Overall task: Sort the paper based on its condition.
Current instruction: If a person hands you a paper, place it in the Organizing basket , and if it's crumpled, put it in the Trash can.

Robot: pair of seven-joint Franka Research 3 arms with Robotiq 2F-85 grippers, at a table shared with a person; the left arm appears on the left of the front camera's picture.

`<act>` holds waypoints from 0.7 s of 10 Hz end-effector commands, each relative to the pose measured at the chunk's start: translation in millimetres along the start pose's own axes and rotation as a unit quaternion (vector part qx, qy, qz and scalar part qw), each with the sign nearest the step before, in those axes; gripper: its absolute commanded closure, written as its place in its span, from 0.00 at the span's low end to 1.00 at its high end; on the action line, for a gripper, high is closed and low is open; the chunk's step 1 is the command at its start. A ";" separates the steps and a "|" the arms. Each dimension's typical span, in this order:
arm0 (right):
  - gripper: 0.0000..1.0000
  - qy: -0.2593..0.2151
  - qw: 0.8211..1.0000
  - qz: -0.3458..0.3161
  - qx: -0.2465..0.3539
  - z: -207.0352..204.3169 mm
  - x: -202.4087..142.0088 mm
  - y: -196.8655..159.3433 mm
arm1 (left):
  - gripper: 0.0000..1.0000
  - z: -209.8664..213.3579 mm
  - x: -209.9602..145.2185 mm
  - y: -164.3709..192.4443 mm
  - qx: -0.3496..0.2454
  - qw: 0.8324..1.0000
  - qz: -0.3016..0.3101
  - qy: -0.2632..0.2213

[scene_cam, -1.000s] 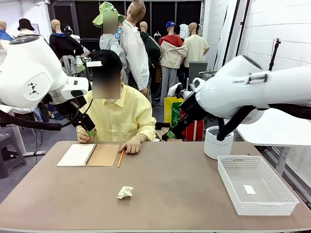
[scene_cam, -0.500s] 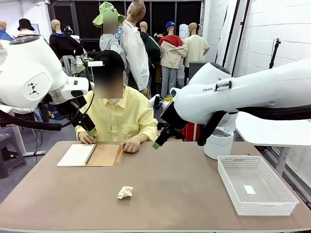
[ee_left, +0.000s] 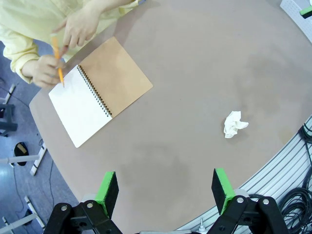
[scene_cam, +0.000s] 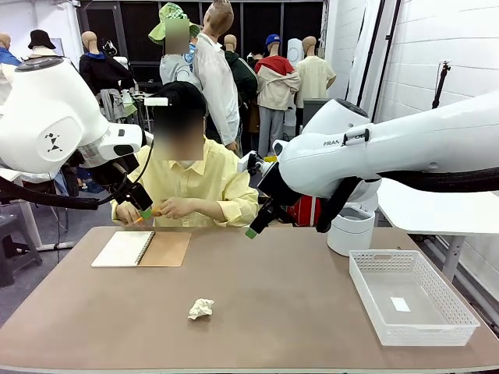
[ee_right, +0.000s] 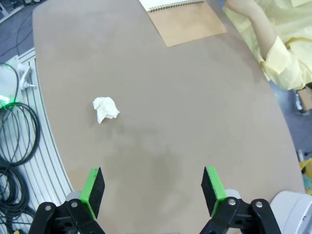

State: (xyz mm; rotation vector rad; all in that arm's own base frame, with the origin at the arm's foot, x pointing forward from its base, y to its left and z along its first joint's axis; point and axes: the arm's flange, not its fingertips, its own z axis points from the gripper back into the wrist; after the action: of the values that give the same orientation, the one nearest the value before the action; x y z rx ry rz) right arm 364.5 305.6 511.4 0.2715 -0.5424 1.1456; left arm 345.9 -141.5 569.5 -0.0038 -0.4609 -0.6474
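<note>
A crumpled white paper ball (scene_cam: 200,308) lies on the brown table, front of centre. It also shows in the left wrist view as the ball (ee_left: 235,124) and in the right wrist view as the ball (ee_right: 105,108). A small flat paper piece (scene_cam: 400,304) lies in the white basket (scene_cam: 390,255) on the right. My left gripper (scene_cam: 145,213) (ee_left: 165,191) hangs open and empty, high over the table's left side. My right gripper (scene_cam: 251,231) (ee_right: 152,191) is open and empty above the table's far middle, well away from the ball.
A spiral notebook (scene_cam: 140,248) (ee_left: 100,90) lies open at the far left in front of the person, who holds an orange pencil (ee_left: 57,68) in both hands. A white round bin (scene_cam: 347,234) stands at the far right behind the basket.
My right arm has swung left from the bin toward the table's middle. The person picked the pencil up off the table and now holds it with both hands. Left arm is still.
</note>
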 end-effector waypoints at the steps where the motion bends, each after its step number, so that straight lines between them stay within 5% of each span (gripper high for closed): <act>1: 0.00 0.000 1.000 0.000 0.001 -0.5 0.1 0.4 | 0.00 0.5 -0.3 1.0 0.000 1.000 0.000 0.000; 7: 0.00 0.072 0.991 0.091 0.061 -98.8 43.9 21.4 | 0.00 0.5 -0.3 1.0 0.000 1.000 0.000 0.000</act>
State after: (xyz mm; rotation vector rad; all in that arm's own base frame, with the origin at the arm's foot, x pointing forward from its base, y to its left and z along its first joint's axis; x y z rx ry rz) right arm 372.0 388.4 449.2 0.2588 -0.4016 1.3080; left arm 345.8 -141.8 569.4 -0.0030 -0.4607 -0.6479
